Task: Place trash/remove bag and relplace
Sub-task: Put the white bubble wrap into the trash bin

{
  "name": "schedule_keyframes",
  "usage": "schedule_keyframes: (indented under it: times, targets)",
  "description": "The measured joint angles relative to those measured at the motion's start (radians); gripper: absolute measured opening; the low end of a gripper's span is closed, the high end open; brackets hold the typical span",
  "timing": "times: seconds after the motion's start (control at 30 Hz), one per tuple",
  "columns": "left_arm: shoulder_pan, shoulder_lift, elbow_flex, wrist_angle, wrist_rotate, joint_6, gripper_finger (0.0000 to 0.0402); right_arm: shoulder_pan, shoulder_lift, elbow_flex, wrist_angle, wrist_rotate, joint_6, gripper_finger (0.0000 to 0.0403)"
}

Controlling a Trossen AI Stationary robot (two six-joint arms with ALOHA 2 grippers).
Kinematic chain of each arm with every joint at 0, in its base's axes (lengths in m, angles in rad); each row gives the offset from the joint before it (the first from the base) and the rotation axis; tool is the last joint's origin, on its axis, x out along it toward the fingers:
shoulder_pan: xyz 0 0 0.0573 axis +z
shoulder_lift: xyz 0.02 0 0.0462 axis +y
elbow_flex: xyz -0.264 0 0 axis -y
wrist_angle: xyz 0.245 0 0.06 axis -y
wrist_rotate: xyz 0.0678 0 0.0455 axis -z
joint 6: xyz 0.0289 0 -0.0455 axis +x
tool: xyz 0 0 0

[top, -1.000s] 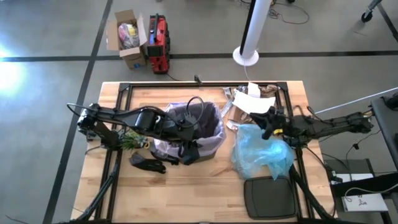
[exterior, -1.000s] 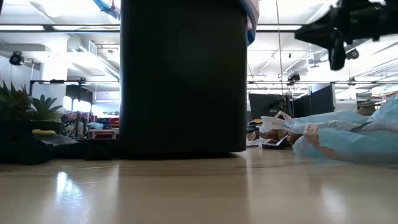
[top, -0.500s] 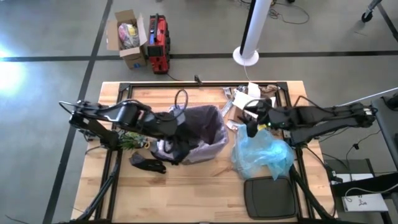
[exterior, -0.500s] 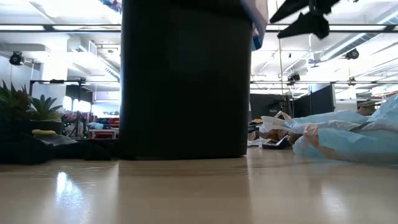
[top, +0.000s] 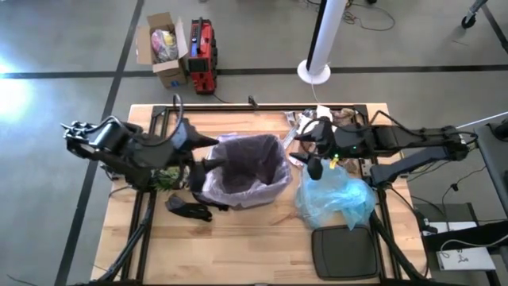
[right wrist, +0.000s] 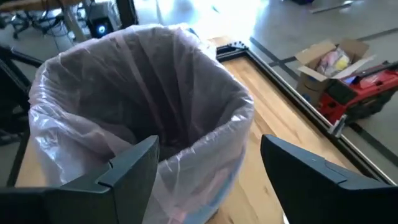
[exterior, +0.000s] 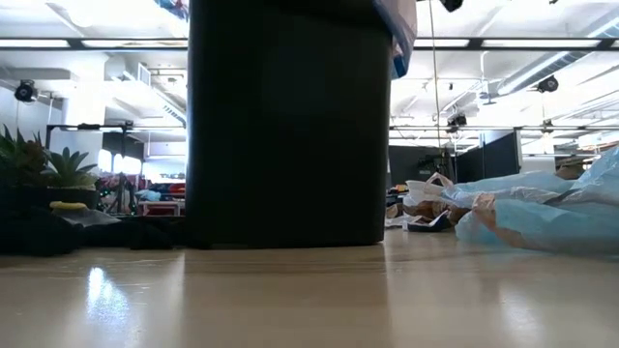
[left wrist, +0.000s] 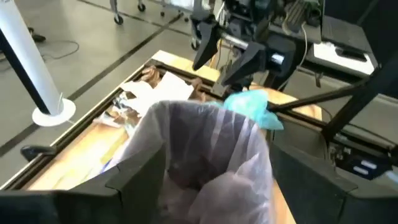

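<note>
The black bin (exterior: 285, 126) stands mid-table, lined with the pale pink-lavender bag (top: 242, 167), whose rim is folded over the bin's edge (right wrist: 205, 140). My left gripper (top: 208, 153) hovers open just left of the bin, pointing at it (left wrist: 221, 186). My right gripper (top: 313, 151) hovers open on the bin's right side, high above the table (right wrist: 217, 168). Both touch nothing. The trash (top: 317, 119), brown and white paper scraps, lies on the table at the far right of the bin (left wrist: 149, 93).
A crumpled light blue plastic bag (top: 333, 195) lies right of the bin (exterior: 542, 217). A black lid (top: 345, 250) sits at the near right edge. Black gloves (top: 189, 209) and a small plant (top: 163, 179) lie left of the bin, near the left arm.
My left gripper has drawn back from the bin's near rim toward the table's left edge and risen. My right gripper has risen from above the blue bag, moved toward the bin and spread its fingers. The bag now lies spread over the bin's rim.
</note>
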Motion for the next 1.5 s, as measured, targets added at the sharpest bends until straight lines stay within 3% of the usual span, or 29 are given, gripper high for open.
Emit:
schedule_keyframes:
  times: [0.1, 0.3, 0.37, 0.5, 0.6, 0.8, 0.93, 1.07, 1.23, 1.5]
  targets:
    - [-0.026, -0.046, -0.043, -0.020, -0.014, -0.003, 0.0251, -0.009, 0.014, 0.087, -0.076, 0.028, 0.042, 0.0259]
    - [-0.056, -0.184, -0.210, -0.023, -0.173, 0.028, 0.0218, -0.065, 0.032, 0.195, -0.209, 0.299, 0.079, 0.0246]
    - [-0.056, -0.233, -0.276, -0.021, -0.216, 0.028, 0.0206, -0.114, 0.037, 0.200, -0.271, 0.309, 0.120, 0.0241]
    - [-0.056, -0.327, -0.383, 0.001, -0.277, 0.062, 0.0182, -0.221, 0.054, 0.194, -0.412, 0.314, 0.374, 0.0232]
    - [-0.056, -0.397, -0.440, 0.006, -0.290, 0.079, 0.0163, -0.284, 0.072, 0.171, -0.481, 0.313, 0.516, 0.0235]
    - [-0.056, -0.510, -0.534, 0.007, -0.289, 0.049, 0.0129, -0.401, 0.100, 0.089, -0.494, 0.307, 0.652, 0.0258]
    - [-0.055, -0.543, -0.572, 0.006, -0.169, 0.005, 0.0109, -0.499, 0.131, 0.028, -0.486, 0.258, 0.763, 0.0270]
    - [-0.056, -0.541, -0.577, 0.007, -0.059, 0.000, 0.0093, -0.610, 0.156, -0.031, -0.443, 0.197, 0.764, 0.0277]
    - [-0.037, -0.529, -0.547, -0.043, -0.063, -0.009, 0.0094, -0.695, 0.179, -0.120, -0.249, 0.043, 0.774, 0.0274]
    - [0.009, -0.504, -0.460, -0.060, -0.094, -0.116, 0.0143, -0.723, 0.174, -0.249, -0.063, 0.025, 0.629, 0.0274]
